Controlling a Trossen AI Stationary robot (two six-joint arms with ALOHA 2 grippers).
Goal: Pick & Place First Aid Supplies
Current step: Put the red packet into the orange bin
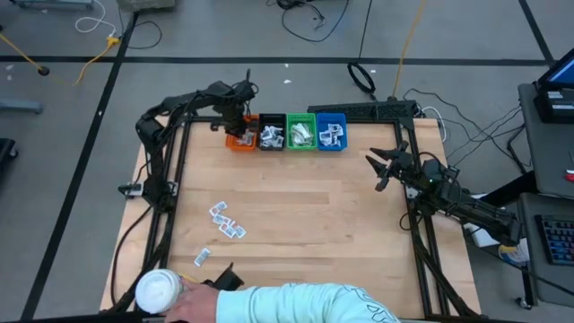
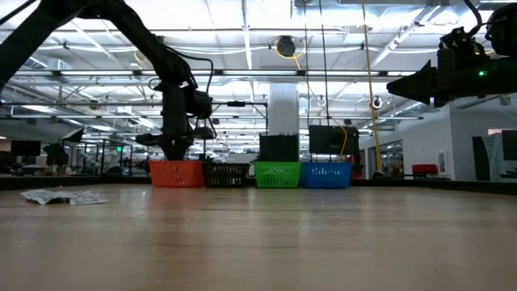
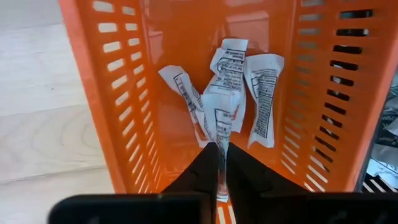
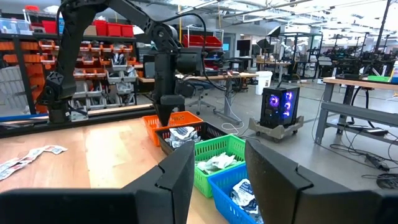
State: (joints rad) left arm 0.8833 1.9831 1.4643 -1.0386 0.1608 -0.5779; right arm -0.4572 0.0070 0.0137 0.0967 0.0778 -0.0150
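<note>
Only the left wrist view looks down inside the orange bin (image 3: 124, 93): the left claw (image 3: 222, 180) is starting to open at a white packet (image 3: 222, 106), with more packets (image 3: 264, 93) lying against the bin floor. From above, that claw (image 1: 235, 121) hangs over the orange bin, first in a row with black (image 1: 272, 135), green (image 1: 300, 132) and blue (image 1: 331, 133) bins, each holding packets. Loose packets (image 1: 227, 222) lie on the bench (image 1: 305, 206) near a person's sleeve (image 1: 305, 305) and a tub (image 1: 159, 292). The right claw (image 1: 384, 167) hovers with its fingers apart, well clear of the bins.
</note>
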